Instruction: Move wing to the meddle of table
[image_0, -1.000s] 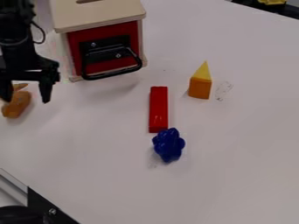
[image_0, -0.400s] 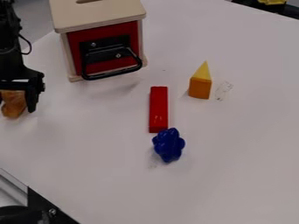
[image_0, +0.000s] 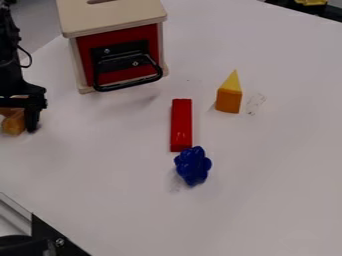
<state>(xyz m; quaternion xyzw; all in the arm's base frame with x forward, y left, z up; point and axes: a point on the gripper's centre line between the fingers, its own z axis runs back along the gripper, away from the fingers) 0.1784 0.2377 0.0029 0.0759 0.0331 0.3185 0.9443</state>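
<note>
The gripper (image_0: 9, 124) is low at the left edge of the view, over the wing. Its right finger stands wide on the right side of the wing, its tip down at the table, and the left part of the gripper is cut off by the view's edge. Between the fingers lies the orange-brown wing (image_0: 13, 123), partly covered by the gripper. The white table (image_0: 267, 170) spreads across the view.
A wooden box (image_0: 113, 20) with a red front and black handle stands right of the arm. Near the middle lie a red block (image_0: 181, 125) and, touching its lower end, a dark blue knobby piece (image_0: 193, 166). Further right stands an orange block (image_0: 228, 100) with a yellow pointed top (image_0: 232, 81).
The gripper has moved left and lower, and its right finger has come down beside the wing. The wing and the other objects look unmoved.
</note>
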